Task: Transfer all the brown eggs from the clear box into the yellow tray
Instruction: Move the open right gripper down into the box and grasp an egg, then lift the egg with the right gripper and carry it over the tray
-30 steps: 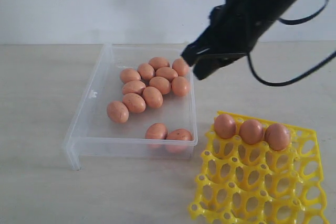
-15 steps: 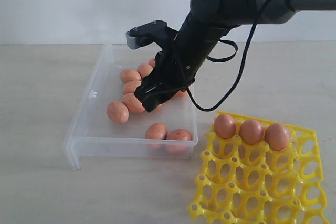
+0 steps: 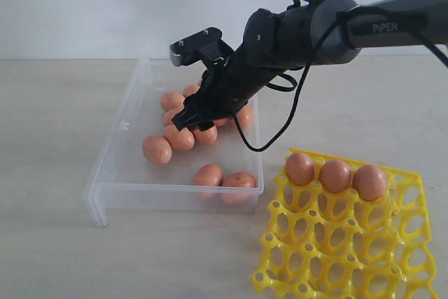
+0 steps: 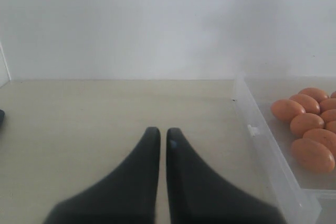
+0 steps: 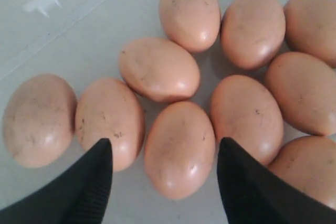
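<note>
My right gripper (image 5: 164,142) hangs half open over one egg (image 5: 179,149) in the box (image 3: 112,190), so this is the pick. Next I should drop straight down and close gently, clear of its neighbours. Three eggs (image 3: 335,175) sit in the tray (image 3: 336,243). The tabletop (image 3: 56,103) is pale, with a white wall (image 3: 105,5) behind.

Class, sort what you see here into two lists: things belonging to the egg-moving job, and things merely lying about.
Job: speckled orange-brown oval eggs; shallow transparent plastic box; bright yellow lattice egg tray; open right gripper.
Lying about: shut left gripper; beige table; white wall.
</note>
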### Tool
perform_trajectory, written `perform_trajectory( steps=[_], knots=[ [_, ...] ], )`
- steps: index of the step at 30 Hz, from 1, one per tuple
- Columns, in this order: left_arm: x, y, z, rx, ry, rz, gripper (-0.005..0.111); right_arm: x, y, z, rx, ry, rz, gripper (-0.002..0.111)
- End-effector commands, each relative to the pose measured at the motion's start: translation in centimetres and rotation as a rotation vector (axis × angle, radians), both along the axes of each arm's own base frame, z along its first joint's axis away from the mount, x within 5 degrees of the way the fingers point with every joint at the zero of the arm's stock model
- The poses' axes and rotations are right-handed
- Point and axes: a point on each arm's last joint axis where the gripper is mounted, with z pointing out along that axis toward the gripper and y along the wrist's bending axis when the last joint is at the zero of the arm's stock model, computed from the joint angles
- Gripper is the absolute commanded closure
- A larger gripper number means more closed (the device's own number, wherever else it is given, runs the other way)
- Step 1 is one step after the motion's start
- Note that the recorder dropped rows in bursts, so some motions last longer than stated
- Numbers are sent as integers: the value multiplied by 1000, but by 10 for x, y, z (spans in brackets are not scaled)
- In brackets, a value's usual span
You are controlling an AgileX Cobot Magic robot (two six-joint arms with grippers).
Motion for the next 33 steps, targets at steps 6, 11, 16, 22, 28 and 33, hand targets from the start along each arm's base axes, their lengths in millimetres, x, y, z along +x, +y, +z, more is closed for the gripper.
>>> perform_trajectory(
  steps=[6,11,16,22,28,33],
  knots=[
    [0,0,-1,2,-4,0,103,14,2,-14,9,-101,-44,57],
    [0,0,-1,2,-4,0,103,15,1,-27,-3,-83,-46,57],
    [0,0,-1,2,-4,0,103,15,1,-37,-12,-65,-46,57],
    [0,0,-1,2,-4,0,103,15,1,-39,-15,-62,-45,61],
    [0,0,-1,2,-4,0,103,15,1,-39,-15,-62,-45,105],
    [0,0,-1,2,-4,0,103,13,1,-40,-15,-36,-40,108]
  ],
)
